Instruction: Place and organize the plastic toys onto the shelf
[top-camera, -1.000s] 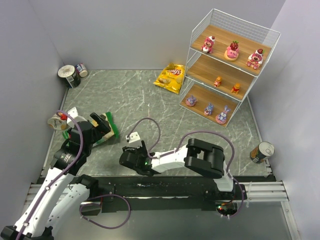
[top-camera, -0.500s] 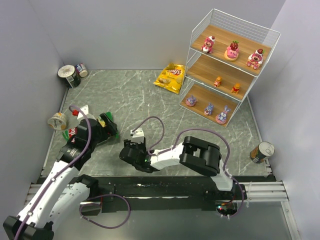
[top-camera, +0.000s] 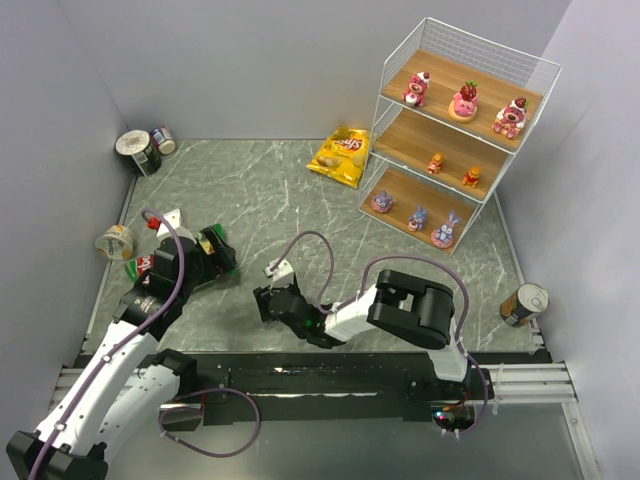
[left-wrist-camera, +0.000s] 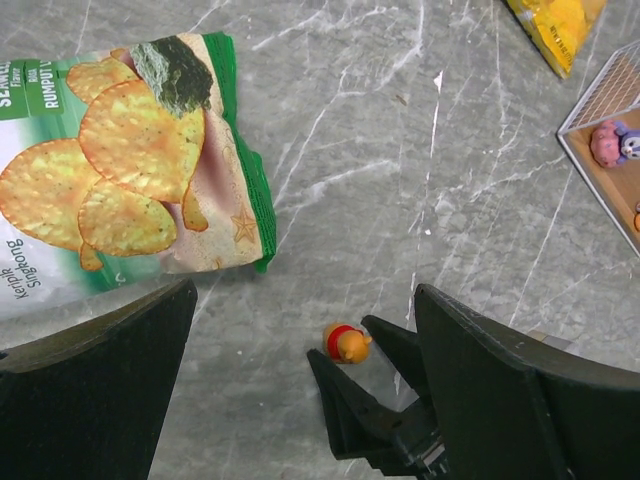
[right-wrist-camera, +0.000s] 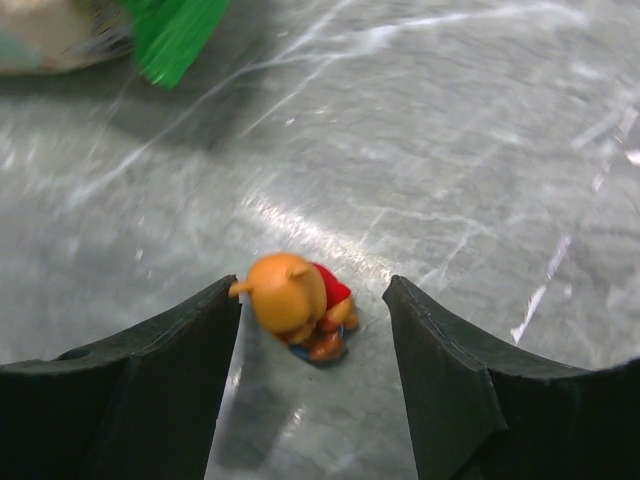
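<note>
A small orange figurine (right-wrist-camera: 292, 300) in a red shirt sits on the counter (right-wrist-camera: 450, 150) between the right hand's (right-wrist-camera: 312, 292) parted fingers. Far beyond that hand, the white wire shelf (top-camera: 400, 142) holds three pink-red toys (top-camera: 465, 100) on its top board, two orange toys (top-camera: 436, 163) on the middle board and three purple toys (top-camera: 418, 218) on the bottom.

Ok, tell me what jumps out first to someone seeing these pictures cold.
The tall white wire shelf at the far right, its three boards lined with tiny toys. Then a lone orange figurine on the marble table, standing between the open fingers of the right tool, with a green chip bag lying nearby.
</note>
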